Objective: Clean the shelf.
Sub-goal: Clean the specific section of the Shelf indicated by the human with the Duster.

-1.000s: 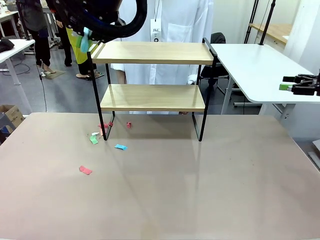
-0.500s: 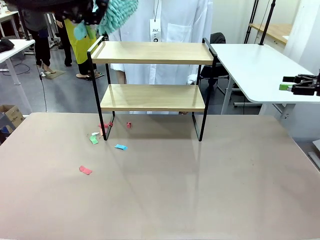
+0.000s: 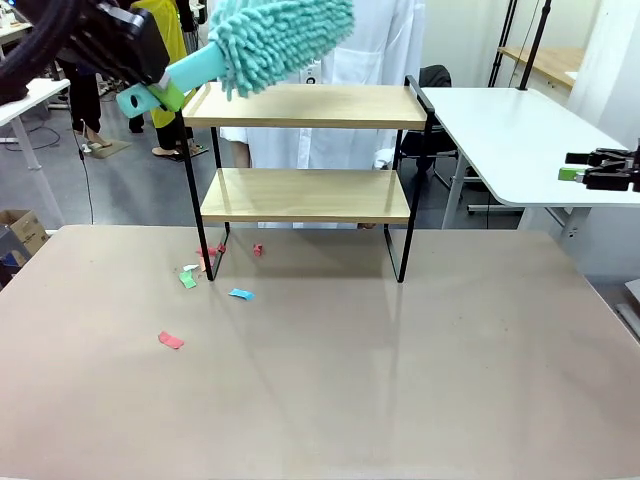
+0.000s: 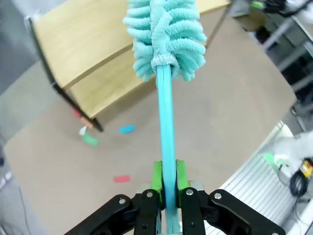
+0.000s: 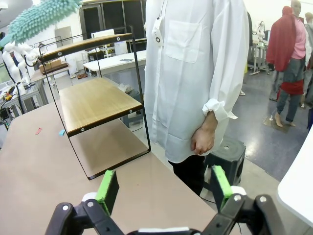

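Near edge of the brown table (image 3: 330, 400) was bare; going farther, paper scraps lay at about 10 o'clock from table centre: a red scrap (image 3: 171, 340) nearest, a blue scrap (image 3: 240, 294) beyond it, then a green scrap (image 3: 187, 280) and small red bits (image 3: 210, 251) just beside the shelf's front-left leg, one more red bit (image 3: 257, 249) under the lower board. The shelf (image 3: 305, 195) stood at 12 o'clock on the far half of the table, upright, both wooden boards showing no litter, black side rails raised on top. Left gripper (image 4: 166, 185) was pressed together on the teal handle of the duster (image 3: 270, 38), green pads on either side of the stick; in the front view it sat at 10–11 o'clock, above and left of the shelf's top-left corner. Fluffy duster head hung over the left end of the top board; couldn't tell if it touched the wood. Left rail stood between gripper and board. Right gripper (image 5: 164, 188) was spread wide, holding nothing, parked well off at 3 o'clock (image 3: 600, 170) over the white side table (image 3: 510, 140). Past the shelf at 12 o'clock stood a person in a white coat (image 5: 188, 63), one hand (image 5: 201, 141) hanging by their side, close behind the rack. A black stool (image 5: 226, 154) sat by their legs. Clothed mannequins farther off at 1–2 o'clock in the right wrist view.
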Controlling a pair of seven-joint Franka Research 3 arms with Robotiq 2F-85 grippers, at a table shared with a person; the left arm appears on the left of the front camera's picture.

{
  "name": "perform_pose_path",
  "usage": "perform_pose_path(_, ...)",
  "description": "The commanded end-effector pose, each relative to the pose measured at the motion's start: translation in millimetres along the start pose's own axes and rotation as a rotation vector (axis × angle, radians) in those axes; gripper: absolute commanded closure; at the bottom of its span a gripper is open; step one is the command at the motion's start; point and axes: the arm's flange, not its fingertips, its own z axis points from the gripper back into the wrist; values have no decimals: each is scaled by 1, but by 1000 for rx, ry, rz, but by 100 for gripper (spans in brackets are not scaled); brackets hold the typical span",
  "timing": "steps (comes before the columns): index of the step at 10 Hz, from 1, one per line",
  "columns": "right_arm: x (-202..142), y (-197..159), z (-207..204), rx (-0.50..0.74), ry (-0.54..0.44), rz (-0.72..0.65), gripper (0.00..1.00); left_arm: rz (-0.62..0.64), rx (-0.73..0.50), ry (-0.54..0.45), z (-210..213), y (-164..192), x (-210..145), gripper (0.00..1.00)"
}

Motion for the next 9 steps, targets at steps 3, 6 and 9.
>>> perform_pose_path(3, 3, 1, -1, 0, 0, 6, 0, -339, -108, -47, 9, 6, -6, 87)
perform_pose_path(6, 3, 1, -1, 0, 0, 6, 0, -622, -109, 125, 8, -11, -6, 87)
perform_pose_path(9, 3, 1, -1, 0, 0, 6, 0, -824, -130, 383, 6, -16, -22, 87)
